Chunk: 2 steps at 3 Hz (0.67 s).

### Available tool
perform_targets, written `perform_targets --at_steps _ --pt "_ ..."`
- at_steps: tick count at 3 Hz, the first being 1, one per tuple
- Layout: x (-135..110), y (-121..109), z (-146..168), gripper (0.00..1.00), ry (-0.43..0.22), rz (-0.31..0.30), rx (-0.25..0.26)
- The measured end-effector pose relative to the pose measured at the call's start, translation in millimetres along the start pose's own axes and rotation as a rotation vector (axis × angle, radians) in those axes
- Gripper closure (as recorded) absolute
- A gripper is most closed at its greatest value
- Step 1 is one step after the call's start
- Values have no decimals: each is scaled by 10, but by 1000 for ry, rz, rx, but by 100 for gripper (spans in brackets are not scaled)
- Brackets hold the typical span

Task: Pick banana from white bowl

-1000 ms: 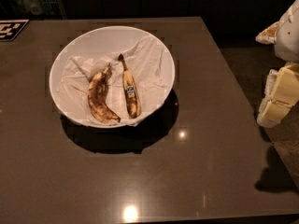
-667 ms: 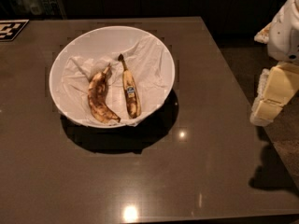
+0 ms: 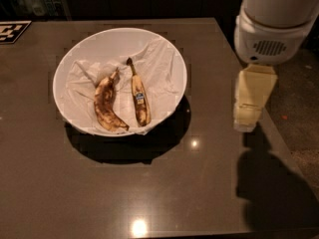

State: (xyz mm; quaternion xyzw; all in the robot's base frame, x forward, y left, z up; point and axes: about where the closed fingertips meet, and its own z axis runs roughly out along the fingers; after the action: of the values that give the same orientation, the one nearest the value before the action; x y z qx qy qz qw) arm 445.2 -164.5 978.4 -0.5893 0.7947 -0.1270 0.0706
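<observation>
The banana (image 3: pixel 139 96) is slim, nearly straight and yellow with brown patches and a small blue sticker. It lies right of centre in the white bowl (image 3: pixel 75 54), which is wide, round and lined with crumpled white paper. A shorter, curved, heavily brown-blotched banana (image 3: pixel 105 105) lies just left of it in the same bowl. My gripper (image 3: pixel 247 118) hangs pale yellow under the white arm housing, over the table's right edge. It is well to the right of the bowl and apart from it.
The bowl stands on a dark brown table (image 3: pixel 149 193) whose right edge runs just under the gripper. A black-and-white marker tag (image 3: pixel 11 31) lies at the far left. Speckled floor (image 3: pixel 299 108) lies beyond the right edge.
The arm and gripper have moved left, further into view and closer to the table's right edge. The bowl and both bananas have not moved.
</observation>
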Motion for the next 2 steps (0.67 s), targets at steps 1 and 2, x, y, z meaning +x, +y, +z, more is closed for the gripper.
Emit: perform_targets --at_steps 1,2 --pt "-31 -37 -42 0 -16 0 24" --pt "-260 -72 -43 0 -99 26 7"
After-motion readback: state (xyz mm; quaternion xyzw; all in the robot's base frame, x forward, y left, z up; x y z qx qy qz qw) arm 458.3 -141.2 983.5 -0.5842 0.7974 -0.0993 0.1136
